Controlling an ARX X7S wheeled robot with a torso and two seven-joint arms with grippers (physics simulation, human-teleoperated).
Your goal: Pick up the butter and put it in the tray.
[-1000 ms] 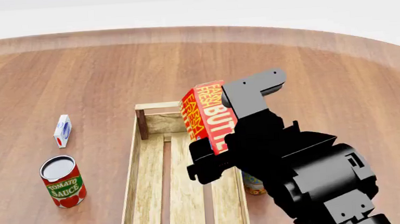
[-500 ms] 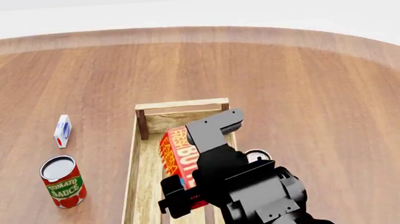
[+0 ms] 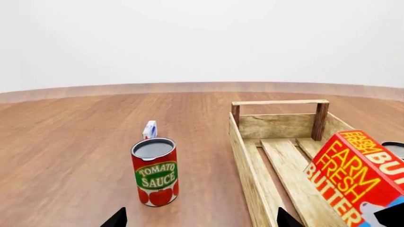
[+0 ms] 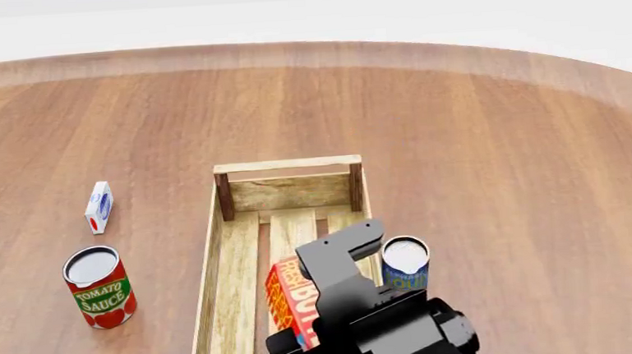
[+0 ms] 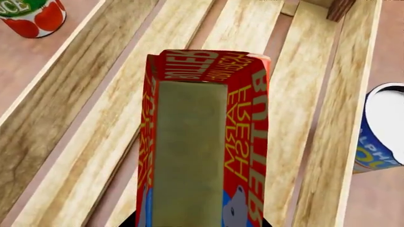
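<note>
Inside the tray (image 4: 224,257), right pincer (image 4: 304,346) clamped on tilted butter (image 4: 290,298)

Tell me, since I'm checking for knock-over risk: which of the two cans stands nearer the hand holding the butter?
The blue can with the white top, just outside the tray beside the right hand. The red tomato sauce can stands across the tray.

Butter box within the crate, tilted on edge.
The rectangular red-orange butter box (image 4: 291,304) with yellow and white lettering leans over the slatted bottom of the long pale wooden tray (image 4: 233,256), between its low side walls, near the middle slat.
</note>
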